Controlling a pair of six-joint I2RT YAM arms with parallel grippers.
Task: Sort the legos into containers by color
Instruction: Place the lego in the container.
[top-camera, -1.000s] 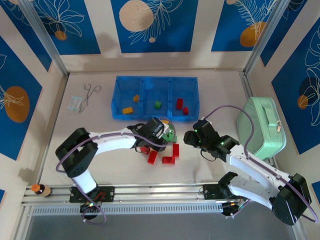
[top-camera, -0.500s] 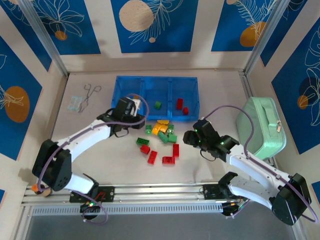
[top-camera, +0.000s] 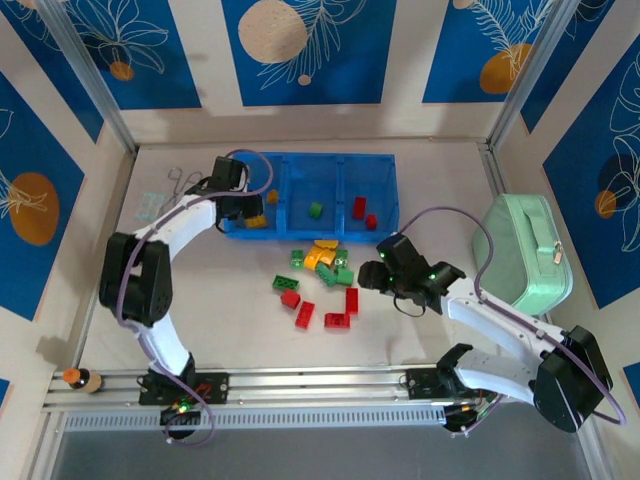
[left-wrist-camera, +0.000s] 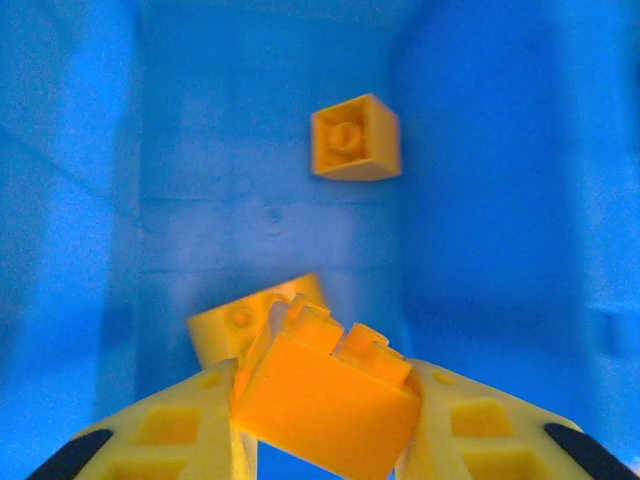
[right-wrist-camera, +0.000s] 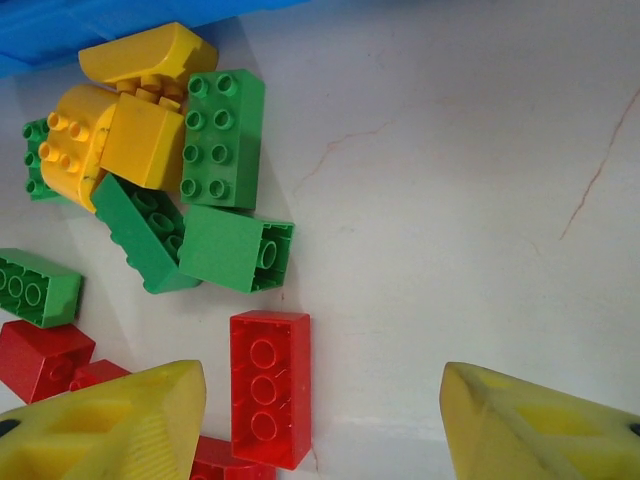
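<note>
- Pinching a yellow brick (left-wrist-camera: 320, 395) between its fingers, the left gripper (left-wrist-camera: 330, 430) hangs over the left compartment of the blue tray (top-camera: 312, 157), where two yellow bricks (left-wrist-camera: 355, 137) already lie.
- One second ago this gripper was at the loose pile (top-camera: 320, 265) on the table (top-camera: 200, 290). The carry looks complete, and only the release appears to remain.
- Left arm (top-camera: 180, 225): stretched far forward, wrist above the tray's near-left corner.
- Right gripper (right-wrist-camera: 320, 420): spread and empty, low over a red brick (right-wrist-camera: 268, 385) at the pile's edge, slightly nearer than before.

Loose legos (top-camera: 320, 256) heaped nr 3-bin blue tray (top-camera: 312, 157).
</note>
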